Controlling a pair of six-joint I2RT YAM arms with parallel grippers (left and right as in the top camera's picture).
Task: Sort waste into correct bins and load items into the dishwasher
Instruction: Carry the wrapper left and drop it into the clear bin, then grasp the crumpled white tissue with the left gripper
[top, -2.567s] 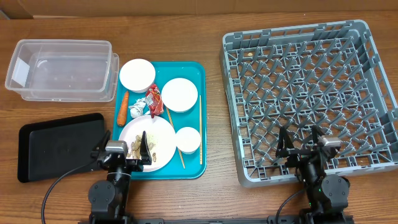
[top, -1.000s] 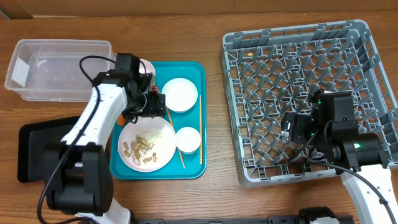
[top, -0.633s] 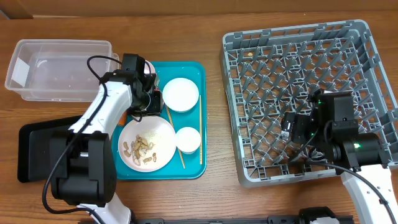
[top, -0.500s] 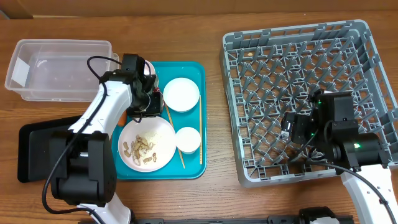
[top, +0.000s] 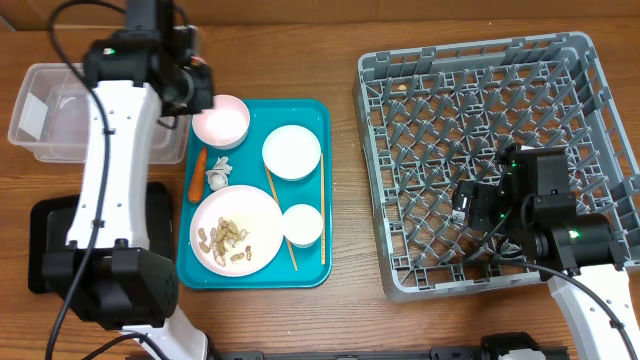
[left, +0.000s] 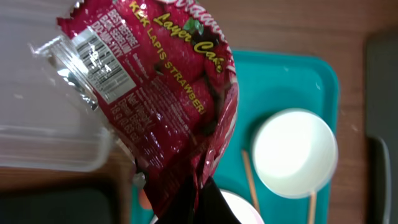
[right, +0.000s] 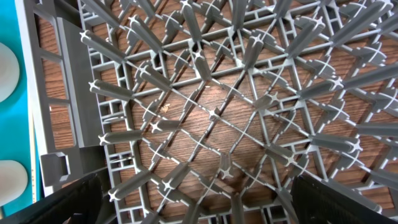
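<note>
My left gripper (top: 193, 90) is shut on the crumpled red snack wrapper (left: 163, 106), which hangs high over the right edge of the clear tub (top: 50, 112), next to the teal tray (top: 310, 262). An orange carrot (top: 197, 172) and a white tissue (top: 217, 176) lie on the tray. With them are a plate (top: 257, 205) with peanut shells (top: 225, 240), two white bowls (top: 221, 120) (top: 291, 152) (top: 302, 224), a pink one and two chopsticks (top: 278, 215) (top: 321, 205). My right gripper (right: 202, 208) is open over the front part of the grey dish rack (top: 372, 180), holding nothing.
The flat black tray (top: 55, 240) lies at the front left, partly under my left arm. The teal tray sits between the tub and the dish rack. Bare wood table runs between the teal tray and the rack.
My left gripper shut on the red wrapper on the teal tray, then lifted it up and back-left to the tub's edge. The right gripper has turned almost on the spot.
</note>
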